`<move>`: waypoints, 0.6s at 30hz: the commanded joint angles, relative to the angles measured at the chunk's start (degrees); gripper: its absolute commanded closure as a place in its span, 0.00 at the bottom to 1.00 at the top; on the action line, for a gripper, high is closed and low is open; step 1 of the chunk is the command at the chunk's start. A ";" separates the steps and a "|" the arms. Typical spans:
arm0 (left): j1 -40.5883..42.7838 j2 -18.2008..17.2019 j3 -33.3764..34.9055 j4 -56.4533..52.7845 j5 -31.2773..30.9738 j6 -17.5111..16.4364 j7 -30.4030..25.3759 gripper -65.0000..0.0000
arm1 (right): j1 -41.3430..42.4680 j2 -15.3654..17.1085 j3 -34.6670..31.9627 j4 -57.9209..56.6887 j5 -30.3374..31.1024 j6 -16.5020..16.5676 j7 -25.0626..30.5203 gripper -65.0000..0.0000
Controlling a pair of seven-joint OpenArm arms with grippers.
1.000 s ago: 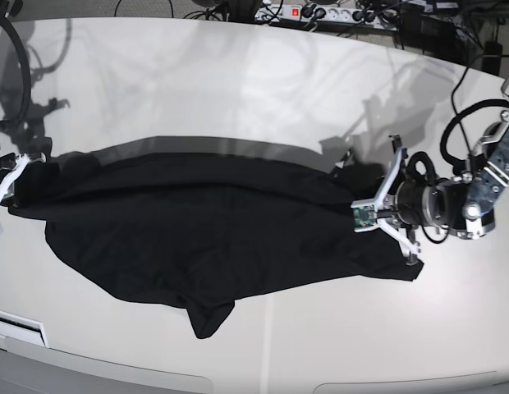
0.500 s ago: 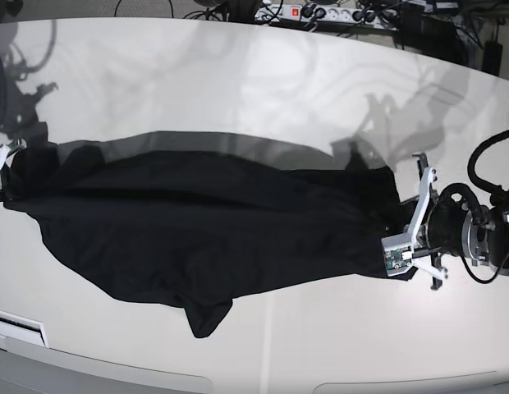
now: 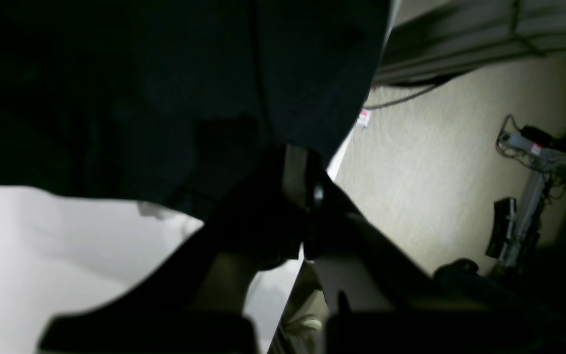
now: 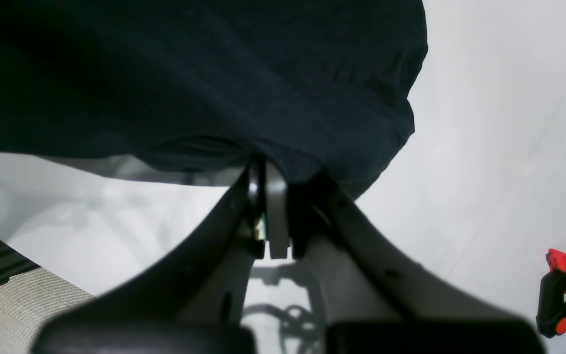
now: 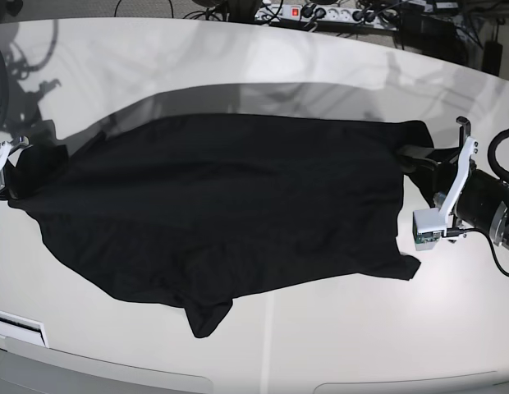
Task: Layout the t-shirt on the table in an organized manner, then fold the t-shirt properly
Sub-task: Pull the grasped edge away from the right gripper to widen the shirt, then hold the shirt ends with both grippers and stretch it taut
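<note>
Black soft t-shirt (image 5: 222,205) lies stretched across the glossy off-white table (image 5: 263,74), left gripper (image 5: 412,154) and right gripper (image 5: 10,164) each clamped on opposite edges to pull it flat.

Left gripper (image 5: 412,156) sits at the base view's 3 o'clock edge, jaws pinched together on the t-shirt (image 5: 222,209). Right gripper (image 4: 275,162), at 9 o'clock, jaws likewise clamped on that garment's edge.
</note>
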 commanded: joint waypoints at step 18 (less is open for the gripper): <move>5.05 -2.25 -0.76 -6.97 30.45 4.98 -14.73 1.00 | -3.34 0.50 0.42 0.87 3.17 2.01 -2.05 1.00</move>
